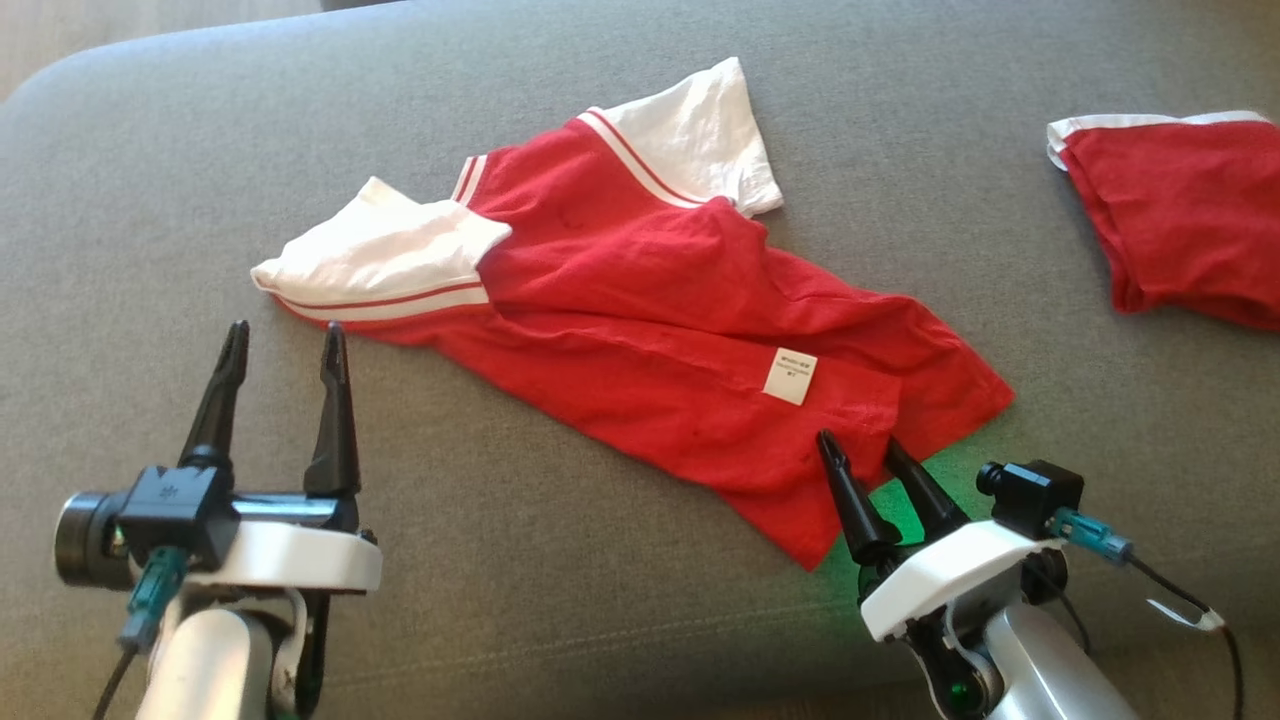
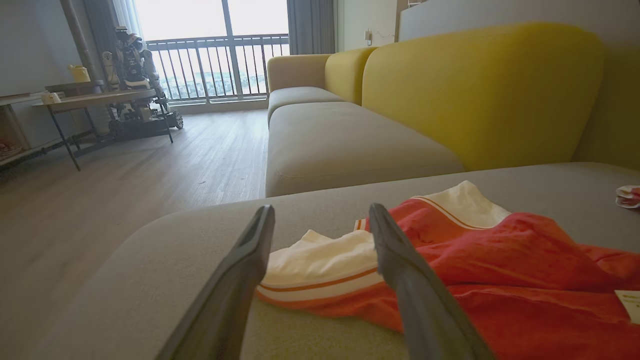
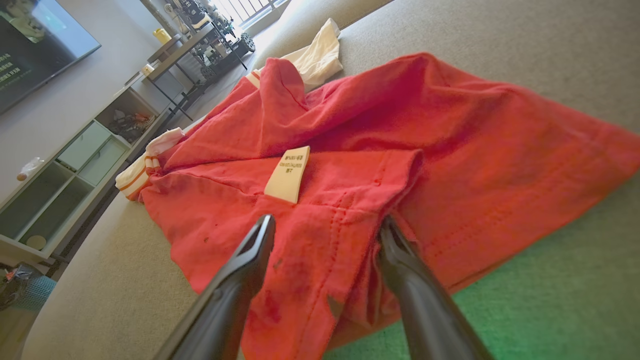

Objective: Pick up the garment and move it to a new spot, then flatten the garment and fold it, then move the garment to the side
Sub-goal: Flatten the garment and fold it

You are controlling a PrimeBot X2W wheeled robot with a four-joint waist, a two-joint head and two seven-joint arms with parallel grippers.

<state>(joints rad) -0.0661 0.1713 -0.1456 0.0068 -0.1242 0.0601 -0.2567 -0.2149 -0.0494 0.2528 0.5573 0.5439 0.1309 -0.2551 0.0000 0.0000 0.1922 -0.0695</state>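
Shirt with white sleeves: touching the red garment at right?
Apart. Head view shows bare grey cushion between the shirt and the red garment.

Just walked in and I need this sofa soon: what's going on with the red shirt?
A two-armed robot is working on the red and white shirt lying crumpled on the grey sofa cushion. Its left gripper is open near a white sleeve; its right gripper is open at the hem. Neither grips anything.
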